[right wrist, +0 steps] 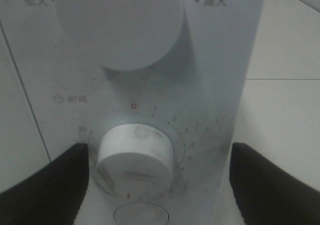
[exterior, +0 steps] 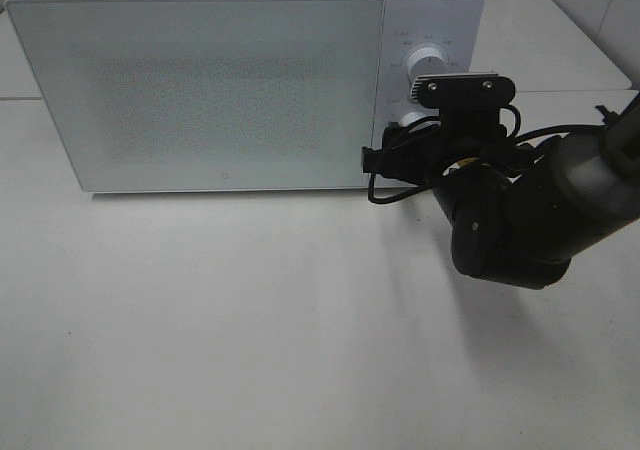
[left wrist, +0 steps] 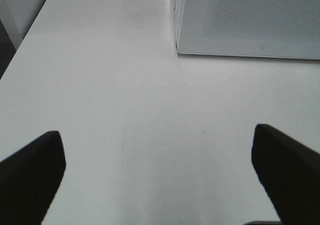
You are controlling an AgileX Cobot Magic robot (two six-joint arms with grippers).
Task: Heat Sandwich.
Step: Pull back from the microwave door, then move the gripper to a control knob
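The white microwave [exterior: 200, 80] stands at the back of the table with its door closed. The sandwich is out of view. My right gripper [exterior: 392, 150] is up against the control panel, open. In the right wrist view its two dark fingers [right wrist: 45, 185] stand on either side of the lower timer knob [right wrist: 136, 157] without clamping it, and the right gripper [right wrist: 160, 185] holds nothing. The larger power knob [right wrist: 120, 25] is above. My left gripper [left wrist: 160, 180] is open and empty over bare table, with the microwave's front corner [left wrist: 250, 20] ahead of it.
The white table [exterior: 250, 320] stretches in front of the microwave. A round push button [right wrist: 142, 216] sits just below the timer knob. The right arm [exterior: 540, 210] reaches in from the right edge. A tiled wall lies behind the table.
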